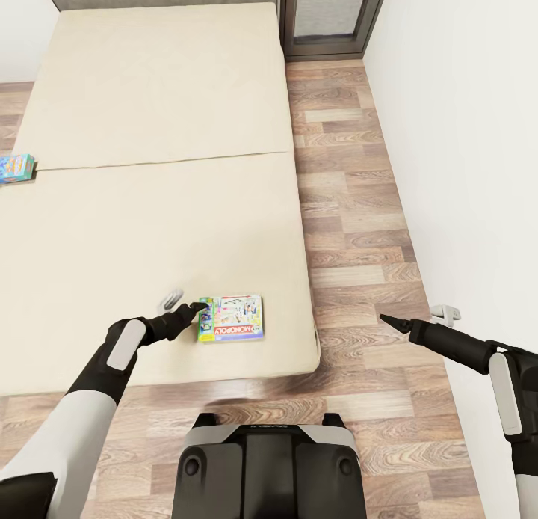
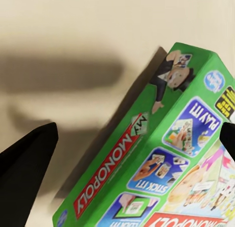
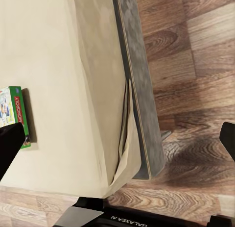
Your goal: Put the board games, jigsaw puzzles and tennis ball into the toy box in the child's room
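Bright, even light – soft shadows on the bed – slight close-up blur

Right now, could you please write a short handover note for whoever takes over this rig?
Left gripper: open, at the green edge of the Monopoly game, not yet gripping it.
Right gripper: over the wood floor beside the bed, holding nothing; I cannot tell if it is open.
Blue game: at the bed's far left edge.
Done: neither of these games collected.
Left: grasp the Monopoly game, fetch the blue one, carry both to the toy box.
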Tool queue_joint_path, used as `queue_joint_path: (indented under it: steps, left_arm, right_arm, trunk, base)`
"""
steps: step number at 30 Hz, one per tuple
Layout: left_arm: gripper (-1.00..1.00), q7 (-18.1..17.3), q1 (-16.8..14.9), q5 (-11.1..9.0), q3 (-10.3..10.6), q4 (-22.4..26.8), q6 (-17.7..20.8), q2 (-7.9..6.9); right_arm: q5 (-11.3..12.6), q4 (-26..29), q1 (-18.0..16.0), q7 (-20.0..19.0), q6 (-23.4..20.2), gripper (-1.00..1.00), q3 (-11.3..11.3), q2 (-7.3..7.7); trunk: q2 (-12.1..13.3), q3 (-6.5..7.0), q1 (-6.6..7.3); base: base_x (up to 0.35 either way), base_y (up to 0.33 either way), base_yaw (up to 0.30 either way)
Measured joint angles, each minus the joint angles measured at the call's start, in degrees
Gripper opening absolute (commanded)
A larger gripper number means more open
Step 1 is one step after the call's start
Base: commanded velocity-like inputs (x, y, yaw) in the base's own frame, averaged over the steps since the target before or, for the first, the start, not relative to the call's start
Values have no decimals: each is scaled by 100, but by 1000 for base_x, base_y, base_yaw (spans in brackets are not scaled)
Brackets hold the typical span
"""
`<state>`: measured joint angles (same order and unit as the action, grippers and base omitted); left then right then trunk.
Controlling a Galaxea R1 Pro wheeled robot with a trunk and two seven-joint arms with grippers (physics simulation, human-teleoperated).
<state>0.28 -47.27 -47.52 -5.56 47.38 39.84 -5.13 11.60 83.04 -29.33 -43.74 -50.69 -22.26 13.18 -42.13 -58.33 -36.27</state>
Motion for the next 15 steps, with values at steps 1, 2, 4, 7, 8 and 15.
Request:
queue_joint_path:
  steps: [1, 2, 4, 7, 8, 15]
  left_arm:
    - [100, -1, 0, 0, 0, 0, -11, 0]
    - [100, -2, 0, 1, 0, -1, -18, 0]
    - [100, -4, -1, 10, -1, 0, -26, 0]
    - [100, -6, -2, 51, -4, 2, -44, -1]
    - [100, -7, -3, 73, -6, 3, -48, -2]
    - [100, 3, -2, 166, -10, 25, -56, -43]
  right_arm:
    - [0, 0, 0, 0, 0, 100, 0, 0]
    - [0, 0, 0, 0, 0, 100, 0, 0]
    - [1, 0, 0, 0, 0, 100, 0, 0]
    - [2, 0, 0, 0, -2, 100, 0, 0]
    - [3, 0, 0, 0, -2, 100, 0, 0]
    - [4, -1, -1, 0, -1, 100, 1, -1]
  trunk:
    - [0, 0, -1]
    - [0, 0, -1]
    - [0, 0, -2]
    - [0, 0, 7]
    - [0, 0, 11]
    - [0, 1, 43]
  base:
    - [0, 0, -13]
    - [0, 0, -13]
    - [0, 0, -54]
    - [0, 0, -88]
    - [0, 0, -117]
    - [0, 0, -177]
